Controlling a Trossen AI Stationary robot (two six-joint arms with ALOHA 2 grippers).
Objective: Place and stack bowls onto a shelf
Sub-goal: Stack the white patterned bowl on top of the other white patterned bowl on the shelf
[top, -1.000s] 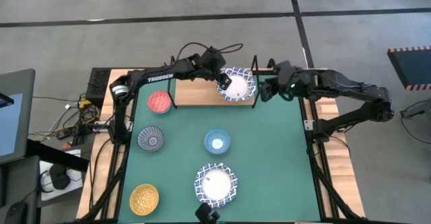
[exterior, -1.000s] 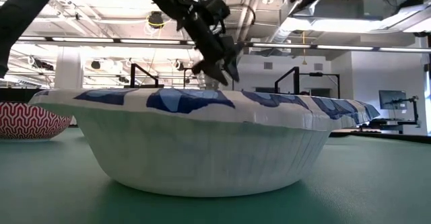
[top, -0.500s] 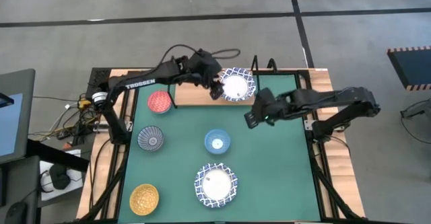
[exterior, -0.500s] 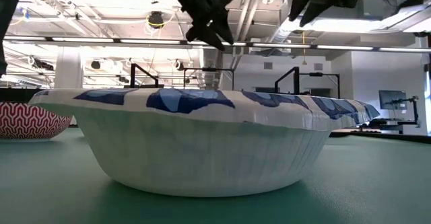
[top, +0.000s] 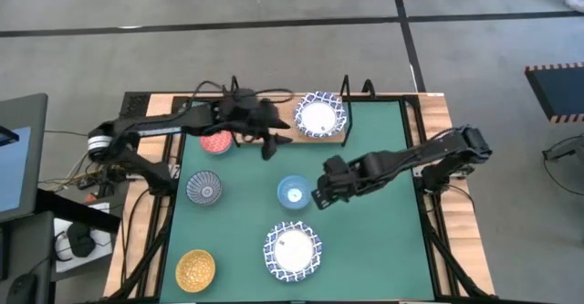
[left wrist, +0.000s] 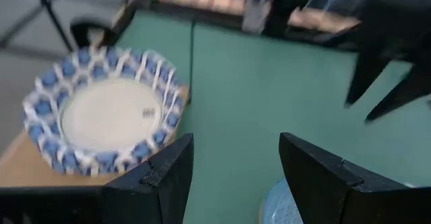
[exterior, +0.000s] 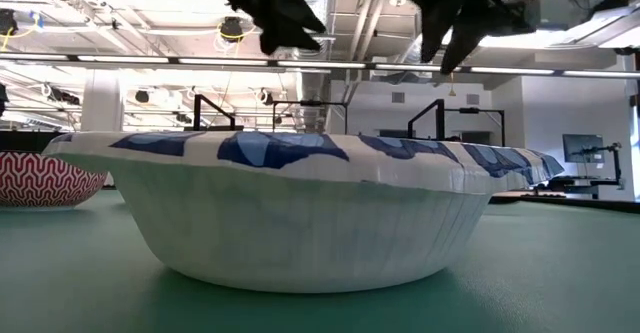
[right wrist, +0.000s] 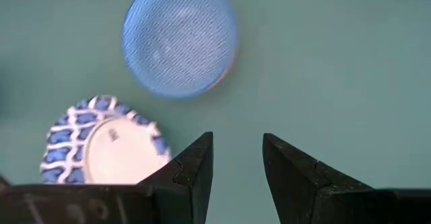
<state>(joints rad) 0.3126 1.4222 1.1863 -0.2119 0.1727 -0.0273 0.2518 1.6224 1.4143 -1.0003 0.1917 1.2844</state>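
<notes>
The light blue bowl (top: 294, 192) is found just beside the empty, half-open right gripper (top: 319, 197), with the partly open left gripper (top: 272, 145) farther off.

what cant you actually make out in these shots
- Low view: the near white bowl fills the frame and hides the mat behind it; the red bowl is cut off by the picture's edge.
- High view: whether the lattice bowl on the shelf is one bowl or a stack.
- Left wrist view: the light blue bowl is cut off by the frame edge.

Green mat (top: 365, 240) on wooden table (top: 456, 240); cables (top: 100, 162) beside it.
</notes>
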